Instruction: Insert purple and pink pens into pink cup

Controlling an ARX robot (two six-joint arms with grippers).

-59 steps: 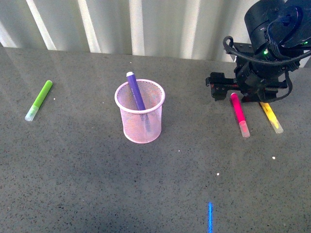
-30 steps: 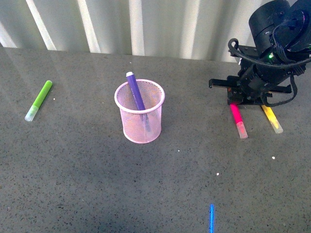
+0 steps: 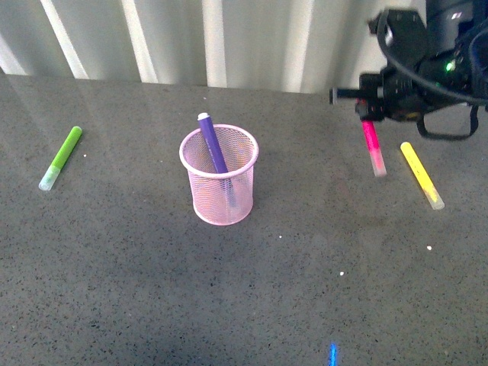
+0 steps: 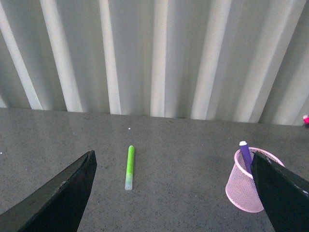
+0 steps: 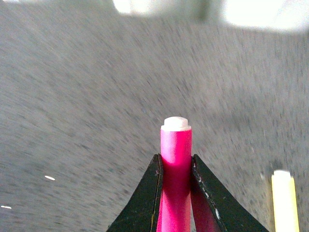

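While right fingers (image 5: 144,200) clamp pink pen (image 5: 175,159), aloft

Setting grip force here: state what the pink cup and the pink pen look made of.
The pink cup: painted wire mesh, probably metal; the purple pen shows through its wall. The pink pen, gripped in the right claw: smooth plastic by its look, with an even-coloured barrel and a pale translucent cap.

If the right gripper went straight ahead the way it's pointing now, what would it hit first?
Probably bare table: the pink pen sticks out ahead of the right gripper, so the pen's end would touch first. The yellow marker lies off to the side.
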